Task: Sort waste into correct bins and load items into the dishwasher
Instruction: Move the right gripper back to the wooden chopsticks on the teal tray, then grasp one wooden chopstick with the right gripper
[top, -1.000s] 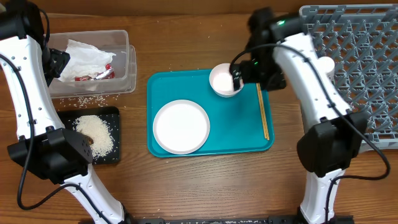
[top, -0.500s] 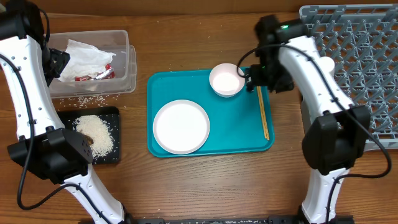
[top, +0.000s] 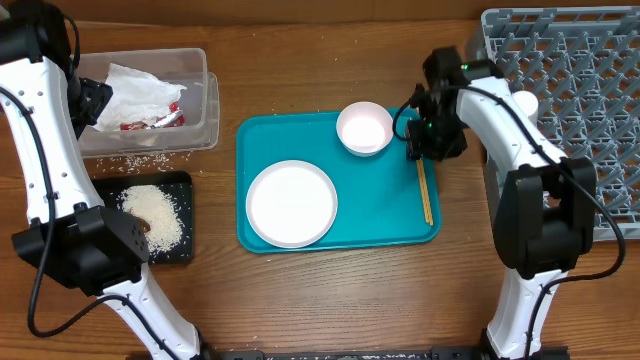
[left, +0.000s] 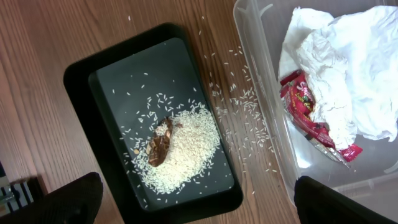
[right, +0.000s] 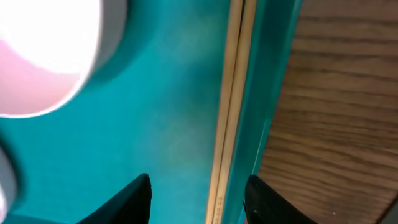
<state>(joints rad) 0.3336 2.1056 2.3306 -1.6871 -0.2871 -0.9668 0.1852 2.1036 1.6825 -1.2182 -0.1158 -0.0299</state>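
Hovering low over the far end of the chopsticks (top: 426, 190), the right gripper (top: 421, 150) has its jaws apart, one finger on either side of the pair, as the wrist view shows. The sticks lie side by side, touching, along the right rim of the teal tray (top: 380, 215) at mid-table, with the bowl (top: 364, 127) just beside them and the plate (top: 291, 203) nearer the front edge.

I'd say this is the pick-up of the chopsticks, bound for the rack (top: 570, 90) at the far right corner. To do it well, the gripper should come straight down and close across both sticks at once. They sit tight against the rim, so the outer finger needs room there or one stick may roll free. A grip nearer the middle would keep them from tipping.

At the far left corner the left gripper (top: 90, 105) hangs by the tub (top: 200, 110), jaws apart and empty. The napkin (top: 135, 85) and packet (top: 150, 122) lie in the tub, and the rice (top: 155, 212) sits on the black tray (top: 186, 232) by the left edge.
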